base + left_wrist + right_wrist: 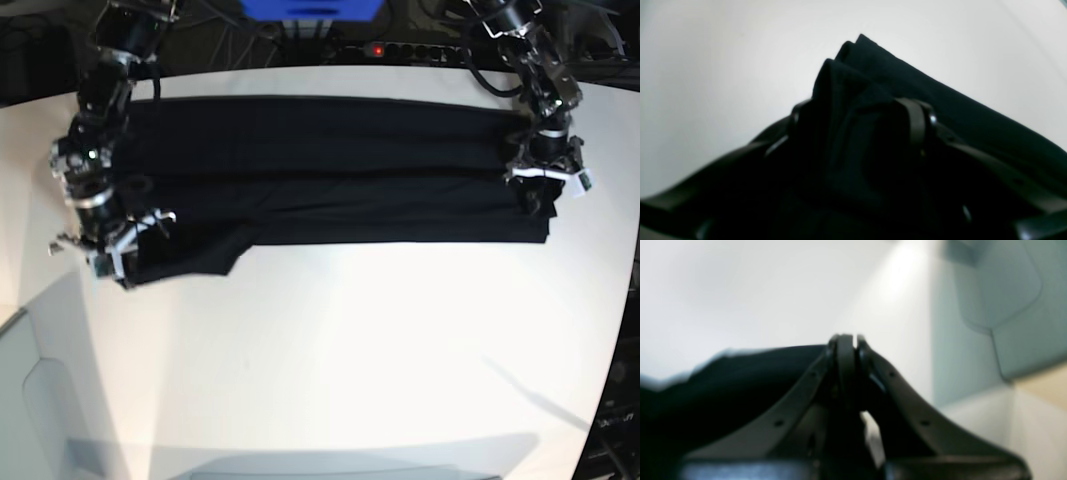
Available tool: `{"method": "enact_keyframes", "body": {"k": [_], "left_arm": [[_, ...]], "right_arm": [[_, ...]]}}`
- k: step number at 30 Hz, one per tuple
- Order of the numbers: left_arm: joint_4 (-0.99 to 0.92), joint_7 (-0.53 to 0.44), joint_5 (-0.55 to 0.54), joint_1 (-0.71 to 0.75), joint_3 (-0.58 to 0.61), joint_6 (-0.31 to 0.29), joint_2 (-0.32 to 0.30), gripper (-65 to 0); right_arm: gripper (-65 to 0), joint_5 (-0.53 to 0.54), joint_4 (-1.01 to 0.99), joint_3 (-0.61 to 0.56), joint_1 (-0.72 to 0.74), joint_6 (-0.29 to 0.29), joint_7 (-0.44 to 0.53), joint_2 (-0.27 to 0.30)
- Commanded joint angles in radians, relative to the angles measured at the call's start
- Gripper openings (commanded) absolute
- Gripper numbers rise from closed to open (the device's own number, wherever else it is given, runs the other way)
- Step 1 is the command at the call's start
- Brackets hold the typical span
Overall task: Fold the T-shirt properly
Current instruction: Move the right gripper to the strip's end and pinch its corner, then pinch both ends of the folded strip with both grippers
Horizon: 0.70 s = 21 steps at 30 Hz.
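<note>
One T-shirt (330,170), long axis left-right.

The T-shirt (330,170) lies as a long black band (folded lengthwise in several layers) along the far edge of the white table (380,350), one end bunched nearer the table's right edge.

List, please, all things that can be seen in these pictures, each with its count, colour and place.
soft black fabric T-shirt: one, black, folded into a long band across the table's far half.
flat white table: one, white, under everything.
blue box: one, blue, behind the table's far edge.
black power strip: one, black with red light, behind the table.
left gripper: one, black, fingers part open around the T-shirt's bunched end.
right gripper: one, black, fingers shut, at the T-shirt's other end.
</note>
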Motion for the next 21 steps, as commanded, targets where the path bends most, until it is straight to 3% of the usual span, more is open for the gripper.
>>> {"method": "enact_keyframes", "body": {"k": [1,6,15,21], "left_arm": [[0.012,0.002,0.001,-0.001,-0.004,0.005,-0.012,-31.3],[0.012,0.002,0.001,-0.003,-0.004,0.005,-0.013,-31.3],[0.012,0.002,0.001,-0.009,-0.004,0.005,-0.019,-31.3],[0.012,0.002,0.001,-0.009,-0.004,0.005,-0.021,-31.3]], "right_arm": [[-65.0,0.036,0.067,0.001,-0.008,0.002,0.040,-0.002],[-65.0,0.114,0.232,0.006,-0.198,0.002,0.051,-0.010],[-65.0,0.276,0.235,0.173,-0.396,0.002,0.121,-0.014],[-65.0,0.286,0.217,0.196,-0.482,0.002,0.163,-0.036]]}}
